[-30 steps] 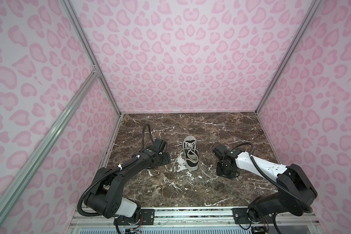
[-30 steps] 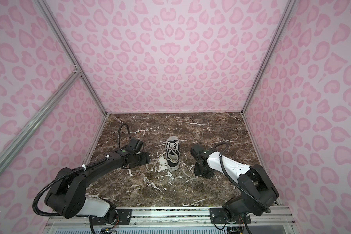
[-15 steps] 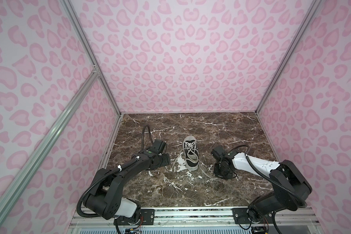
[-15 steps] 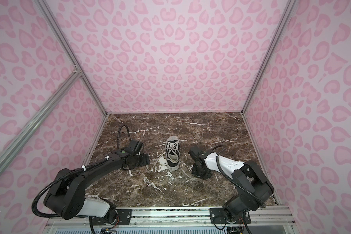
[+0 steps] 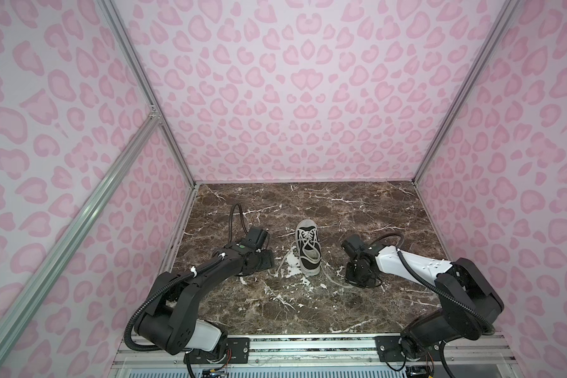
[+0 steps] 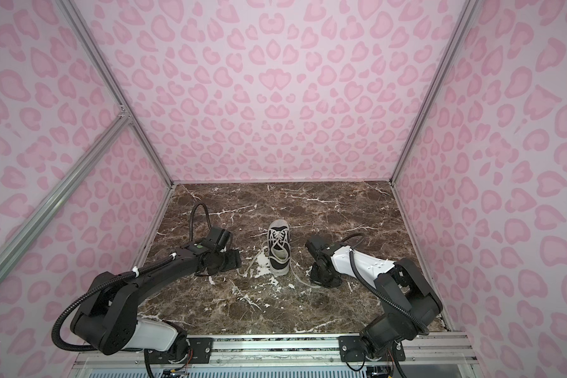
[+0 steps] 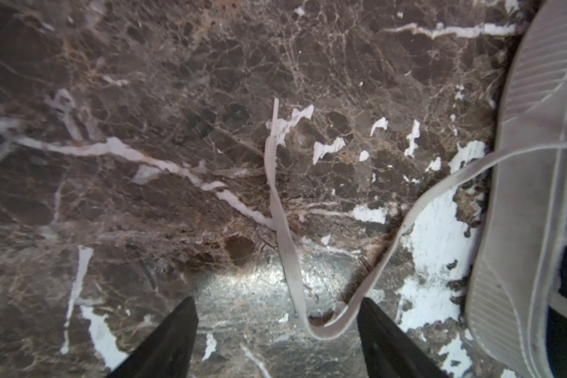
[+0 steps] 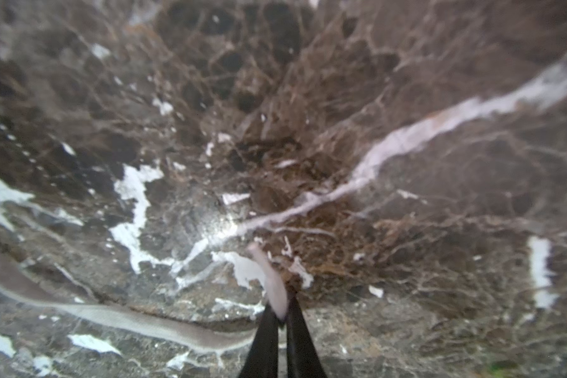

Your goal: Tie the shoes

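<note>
Sneaker is sitting upright at the middle of the marble tabletop while the right gripper, near its heel, is pinching one lace tip and the left gripper, jaws spread wide, is straddling the other lace.

right hand now shut — open before, lace tip pinched

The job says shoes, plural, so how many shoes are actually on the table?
1. The black sneaker stands at the middle of the marble table, toe toward the far side; none seems hidden.
</note>
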`<state>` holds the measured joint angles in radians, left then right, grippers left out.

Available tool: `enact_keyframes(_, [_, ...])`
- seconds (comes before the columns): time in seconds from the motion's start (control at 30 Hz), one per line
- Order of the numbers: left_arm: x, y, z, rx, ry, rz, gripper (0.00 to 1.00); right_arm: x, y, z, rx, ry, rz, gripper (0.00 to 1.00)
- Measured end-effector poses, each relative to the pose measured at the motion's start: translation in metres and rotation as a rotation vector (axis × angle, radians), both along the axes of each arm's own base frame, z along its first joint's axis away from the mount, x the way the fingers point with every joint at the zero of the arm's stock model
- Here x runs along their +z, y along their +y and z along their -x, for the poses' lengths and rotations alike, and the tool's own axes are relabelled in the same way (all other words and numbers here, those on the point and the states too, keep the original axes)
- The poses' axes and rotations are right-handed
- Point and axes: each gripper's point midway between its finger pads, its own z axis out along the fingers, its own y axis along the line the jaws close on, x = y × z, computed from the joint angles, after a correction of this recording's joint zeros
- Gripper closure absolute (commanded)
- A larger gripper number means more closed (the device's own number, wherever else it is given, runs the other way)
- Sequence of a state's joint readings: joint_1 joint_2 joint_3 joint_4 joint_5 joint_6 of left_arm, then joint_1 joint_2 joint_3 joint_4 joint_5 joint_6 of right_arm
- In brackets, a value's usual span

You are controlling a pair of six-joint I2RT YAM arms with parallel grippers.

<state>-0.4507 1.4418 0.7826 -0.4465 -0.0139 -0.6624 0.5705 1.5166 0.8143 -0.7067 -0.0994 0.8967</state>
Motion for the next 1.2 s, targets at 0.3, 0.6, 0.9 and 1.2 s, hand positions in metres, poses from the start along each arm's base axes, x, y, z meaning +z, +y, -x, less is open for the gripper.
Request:
enact_keyframes(0.3, [-0.007, -0.003, 0.003, -0.003, 0.027, 0.005, 0.24, 0.021, -0.024, -0.016, -0.053, -0.077, -0.006, 0.95])
enact_keyframes(0.6, [-0.019, -0.016, 0.005, -0.025, 0.066, -0.008, 0.35, 0.055, -0.042, -0.034, -0.082, -0.156, -0.020, 0.95])
enact_keyframes(0.9, [-0.028, -0.017, -0.007, -0.006, 0.061, -0.068, 0.78, 0.074, -0.046, -0.040, -0.077, -0.188, -0.035, 0.96])
enact_keyframes(1.2, [-0.021, -0.006, -0.006, -0.005, 0.050, -0.126, 0.91, 0.095, -0.074, -0.052, -0.110, -0.228, -0.006, 0.97])
